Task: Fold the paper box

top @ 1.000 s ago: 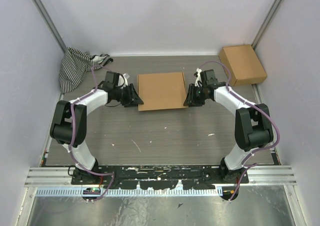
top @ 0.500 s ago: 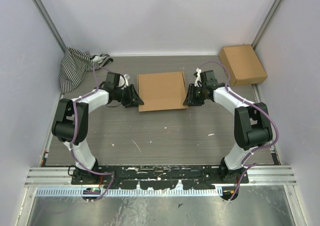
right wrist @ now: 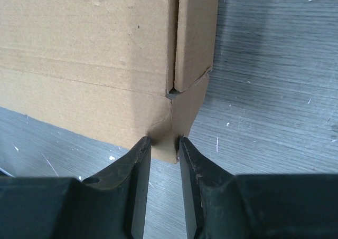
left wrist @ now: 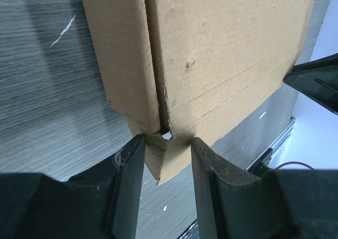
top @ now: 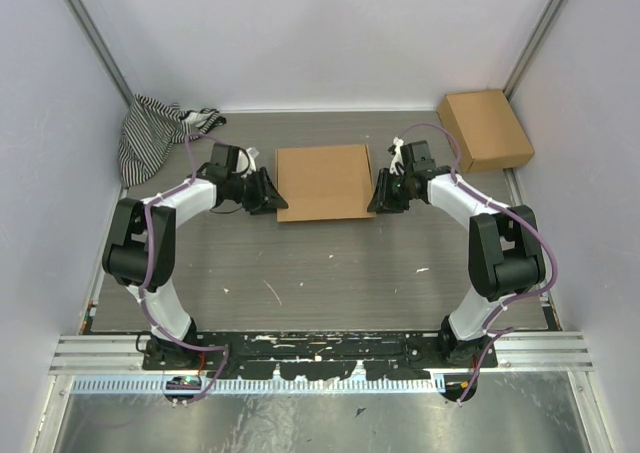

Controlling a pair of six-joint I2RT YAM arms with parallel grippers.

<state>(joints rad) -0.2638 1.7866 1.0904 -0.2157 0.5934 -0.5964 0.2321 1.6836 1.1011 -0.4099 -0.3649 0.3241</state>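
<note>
Seen from above, the paper box (top: 322,181) sits at frame centre. Only the wrist views show the grips: left gripper (left wrist: 165,146) and right gripper (right wrist: 165,143) each pinch a protruding lower corner.

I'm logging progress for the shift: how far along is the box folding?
Done so far: the box already lies as a nearly closed, shallow shape with its top panel down. In hand: the left hand and right hand each seem to pinch a corner flap sticking out at opposite ends. Left: those flaps look untucked, with small gaps at both corners.
</note>
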